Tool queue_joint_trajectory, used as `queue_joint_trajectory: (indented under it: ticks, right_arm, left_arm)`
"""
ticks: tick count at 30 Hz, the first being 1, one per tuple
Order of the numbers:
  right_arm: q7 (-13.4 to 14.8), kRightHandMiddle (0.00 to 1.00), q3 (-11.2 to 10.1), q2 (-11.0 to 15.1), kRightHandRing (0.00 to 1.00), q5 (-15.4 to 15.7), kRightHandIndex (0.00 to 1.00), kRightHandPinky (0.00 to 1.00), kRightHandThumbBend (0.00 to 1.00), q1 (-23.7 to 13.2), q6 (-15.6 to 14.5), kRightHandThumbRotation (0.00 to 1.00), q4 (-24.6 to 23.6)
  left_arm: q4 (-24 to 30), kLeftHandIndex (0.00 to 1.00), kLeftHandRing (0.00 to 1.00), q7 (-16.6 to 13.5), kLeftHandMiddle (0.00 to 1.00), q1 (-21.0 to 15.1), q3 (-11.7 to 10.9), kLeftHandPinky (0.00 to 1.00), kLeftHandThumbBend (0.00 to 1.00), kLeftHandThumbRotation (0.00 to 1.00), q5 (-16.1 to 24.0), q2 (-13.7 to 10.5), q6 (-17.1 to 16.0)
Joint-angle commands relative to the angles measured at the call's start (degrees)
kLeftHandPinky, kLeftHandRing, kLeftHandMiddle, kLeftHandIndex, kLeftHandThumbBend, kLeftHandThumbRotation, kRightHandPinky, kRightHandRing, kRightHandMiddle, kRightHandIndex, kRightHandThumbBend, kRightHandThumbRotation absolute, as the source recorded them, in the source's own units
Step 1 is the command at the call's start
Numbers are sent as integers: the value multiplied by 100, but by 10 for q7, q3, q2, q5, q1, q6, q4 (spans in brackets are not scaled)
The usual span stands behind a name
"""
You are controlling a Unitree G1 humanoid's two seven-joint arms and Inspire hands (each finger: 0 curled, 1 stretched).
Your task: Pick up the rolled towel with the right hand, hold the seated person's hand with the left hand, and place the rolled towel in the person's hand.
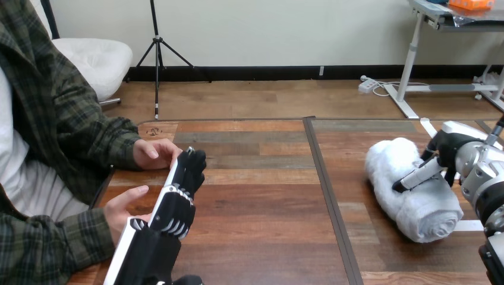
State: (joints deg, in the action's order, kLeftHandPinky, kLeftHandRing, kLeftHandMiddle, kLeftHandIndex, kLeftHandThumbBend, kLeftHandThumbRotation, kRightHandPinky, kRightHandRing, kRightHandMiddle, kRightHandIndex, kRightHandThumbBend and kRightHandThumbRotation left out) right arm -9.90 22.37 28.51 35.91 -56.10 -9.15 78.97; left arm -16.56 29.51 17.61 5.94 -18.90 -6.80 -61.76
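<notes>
White rolled towel (410,193), likely soft, light and squashy, lies on the bench (267,202); right robot hand (453,149) has fingers (416,174) over its middle, probably the surest grip. Left robot hand (177,202) straight-fingered.

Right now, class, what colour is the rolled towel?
The towel is white; head view shows it best.

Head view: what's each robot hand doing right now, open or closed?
Left hand: open, fingers straight, between the person's hands, holding nothing.
Right hand: at the towel; open or closed cannot be told.
</notes>
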Motion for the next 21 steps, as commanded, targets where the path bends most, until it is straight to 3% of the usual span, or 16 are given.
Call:
queue_joint_trajectory:
  ticks: [1,7,21]
  right_arm:
    - [-1,29,8,-20,18,4,63,11,81,7,11,1,2]
    - [-6,26,5,-26,16,1,54,10,86,8,18,0,2]
    - [-24,24,-16,-34,15,-22,54,9,81,3,53,0,-5]
  left_arm:
    - [36,100,100,-3,100,-14,4,100,100,77,-9,-1,6]
    - [44,100,100,-6,100,-9,2,100,100,77,-7,2,13]
    - [44,100,100,-15,100,-10,-4,100,100,83,6,1,8]
